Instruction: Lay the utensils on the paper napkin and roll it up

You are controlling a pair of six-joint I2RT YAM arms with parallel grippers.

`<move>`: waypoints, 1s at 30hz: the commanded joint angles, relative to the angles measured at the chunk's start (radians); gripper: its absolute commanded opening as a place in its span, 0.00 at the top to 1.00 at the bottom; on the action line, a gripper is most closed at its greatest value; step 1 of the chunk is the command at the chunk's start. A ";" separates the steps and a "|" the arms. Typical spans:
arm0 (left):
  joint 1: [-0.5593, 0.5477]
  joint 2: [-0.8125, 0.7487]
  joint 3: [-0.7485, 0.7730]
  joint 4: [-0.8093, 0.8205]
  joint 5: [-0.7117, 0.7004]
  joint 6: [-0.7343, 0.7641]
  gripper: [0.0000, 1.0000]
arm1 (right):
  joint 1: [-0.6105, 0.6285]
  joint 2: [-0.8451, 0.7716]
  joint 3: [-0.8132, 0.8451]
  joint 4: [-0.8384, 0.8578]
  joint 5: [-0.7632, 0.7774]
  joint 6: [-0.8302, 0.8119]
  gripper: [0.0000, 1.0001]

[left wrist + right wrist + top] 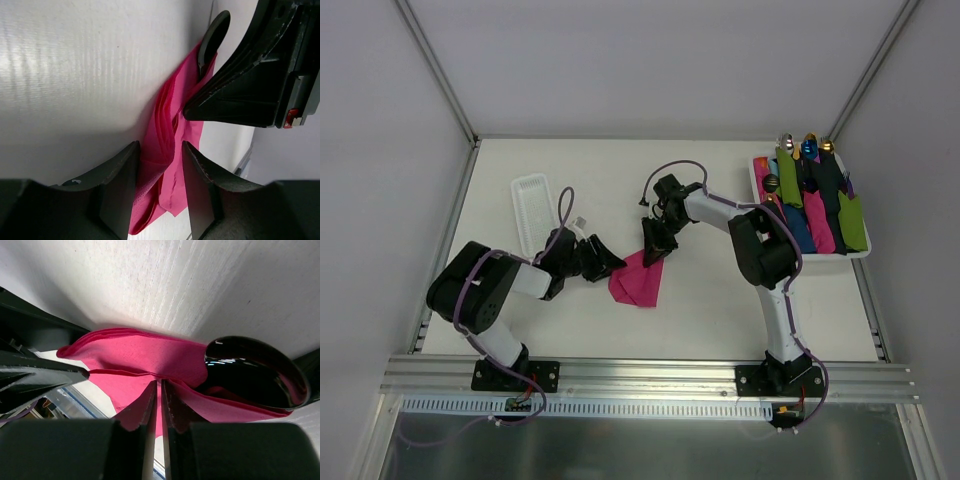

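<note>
we see right gripper (160, 386) clamped on thin magenta-pink paper napkin (150, 352) at frame centre, glossy black plastic spoon (255, 372) tucked inside, left gripper (161, 147) straddling it, grip we cannot tell

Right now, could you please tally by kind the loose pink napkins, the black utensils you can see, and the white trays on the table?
Pink napkin: 1
Black spoon: 1
White trays: 2, ridged tray and bin
Total: 4
</note>
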 commanded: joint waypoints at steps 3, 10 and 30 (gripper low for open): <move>0.003 0.116 -0.044 0.102 0.094 -0.012 0.58 | -0.001 0.035 0.022 -0.016 0.066 -0.036 0.89; 0.005 0.151 -0.077 0.154 0.106 -0.016 0.50 | -0.002 0.036 0.023 -0.016 0.069 -0.040 0.90; 0.054 -0.013 -0.194 0.058 0.101 0.029 0.50 | -0.001 0.031 0.020 -0.019 0.077 -0.047 0.91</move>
